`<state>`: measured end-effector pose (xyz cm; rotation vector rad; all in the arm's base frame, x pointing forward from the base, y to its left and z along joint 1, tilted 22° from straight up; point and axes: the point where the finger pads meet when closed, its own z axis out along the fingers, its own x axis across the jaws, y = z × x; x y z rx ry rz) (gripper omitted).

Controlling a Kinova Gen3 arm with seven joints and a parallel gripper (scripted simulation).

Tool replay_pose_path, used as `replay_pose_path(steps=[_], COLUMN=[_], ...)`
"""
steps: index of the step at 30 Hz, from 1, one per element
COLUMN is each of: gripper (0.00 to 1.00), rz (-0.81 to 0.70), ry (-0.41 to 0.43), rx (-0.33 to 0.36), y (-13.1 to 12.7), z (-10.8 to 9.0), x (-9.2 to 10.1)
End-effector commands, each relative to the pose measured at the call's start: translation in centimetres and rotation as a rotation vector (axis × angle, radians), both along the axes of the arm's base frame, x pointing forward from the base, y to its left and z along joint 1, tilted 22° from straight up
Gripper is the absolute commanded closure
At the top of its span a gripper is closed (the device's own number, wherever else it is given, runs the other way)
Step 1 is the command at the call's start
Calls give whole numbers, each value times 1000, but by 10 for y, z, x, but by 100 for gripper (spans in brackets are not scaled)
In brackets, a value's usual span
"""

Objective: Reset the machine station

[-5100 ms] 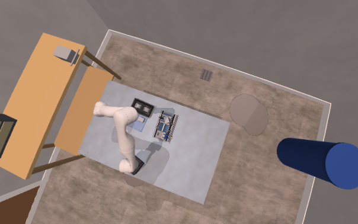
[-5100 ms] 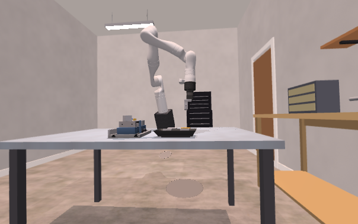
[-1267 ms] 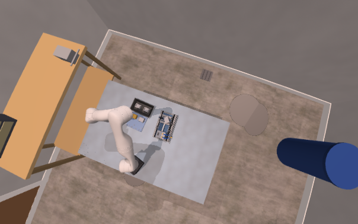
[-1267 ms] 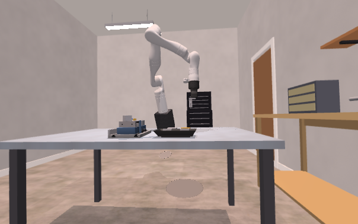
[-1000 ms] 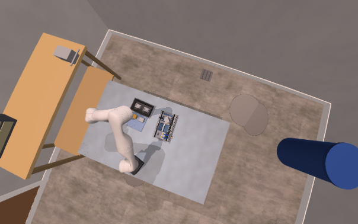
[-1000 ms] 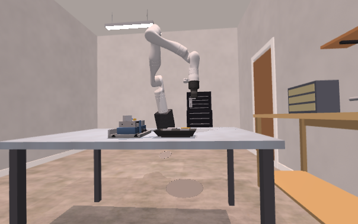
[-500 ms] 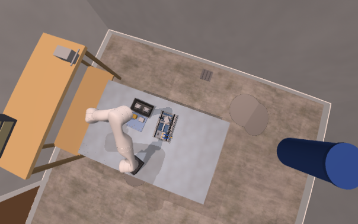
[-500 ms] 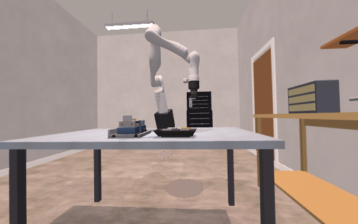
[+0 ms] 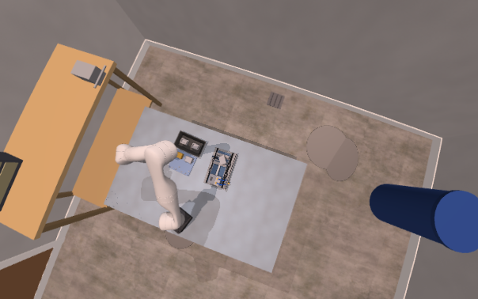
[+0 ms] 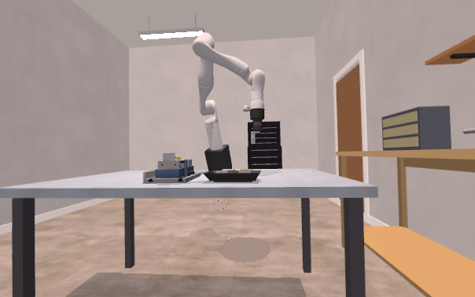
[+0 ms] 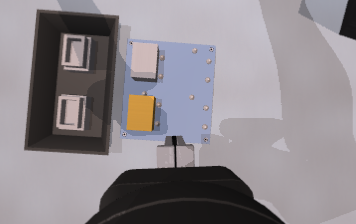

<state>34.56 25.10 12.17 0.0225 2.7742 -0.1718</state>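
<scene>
My gripper (image 11: 174, 146) (image 10: 256, 127) is shut on nothing and hangs high above the near edge of the blue infeed plate (image 11: 180, 75) (image 9: 181, 168). On the plate a gray aluminum blank (image 11: 144, 60) (image 9: 188, 160) and a yellow brass blank (image 11: 141, 113) (image 9: 180, 155) lie flat beside the pins. The black outfeed tray (image 11: 112, 85) (image 9: 179, 136) (image 10: 232, 176) holds two finished parts (image 11: 76, 50) (image 11: 70, 112), pockets up. In the vise (image 9: 221, 168) (image 10: 173, 170) a gray block (image 9: 222, 159) (image 10: 168, 160) sits between the jaws and looks askew.
The arm's black base (image 9: 183, 221) (image 10: 217, 157) stands on the gray table (image 9: 257, 206) near its edge. A black drawer cabinet (image 10: 264, 145) stands behind the table. An orange bench (image 9: 51, 130) with shelves runs along the table's left side.
</scene>
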Motion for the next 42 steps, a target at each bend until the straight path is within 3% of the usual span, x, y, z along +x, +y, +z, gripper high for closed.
replay_pose_path(steps=[1, 22, 42], gripper=[100, 100, 100], rz=[1, 1, 1], ry=[4, 4, 4], rx=[-2, -2, -2], y=[-1, -5, -7], z=[-5, -40, -56], x=[0, 14, 19])
